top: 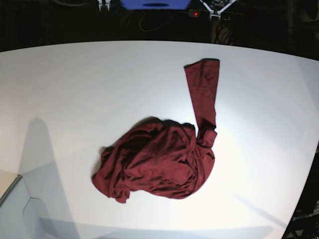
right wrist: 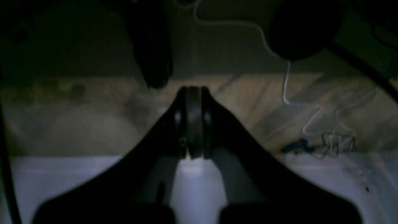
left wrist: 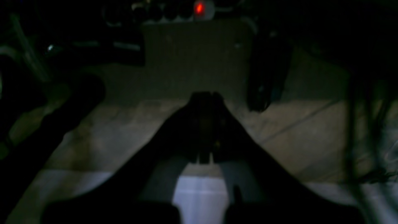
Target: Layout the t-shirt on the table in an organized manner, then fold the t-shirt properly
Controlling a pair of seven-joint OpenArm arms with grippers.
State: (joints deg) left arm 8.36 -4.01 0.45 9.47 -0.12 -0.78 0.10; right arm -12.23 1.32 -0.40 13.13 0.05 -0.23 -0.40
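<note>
Base view: crumpled t-shirt (top: pixel 159 159) on table (top: pixel 75 89), no tool near.

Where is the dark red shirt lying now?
In the base view, the crumpled dark maroon knit shirt lies on the white table, about midway from left to right, one sleeve stretching toward the far edge.

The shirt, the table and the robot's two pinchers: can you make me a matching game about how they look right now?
Things:
1. t-shirt
2. table
3. left gripper
4. right gripper

Descriptions:
A. plain white
B. shut, beyond it a red light glows
C. bunched up, one sleeve stretched out
D. shut, beyond it lies a white cable

Pairs: 1-C, 2-A, 3-B, 4-D
</note>
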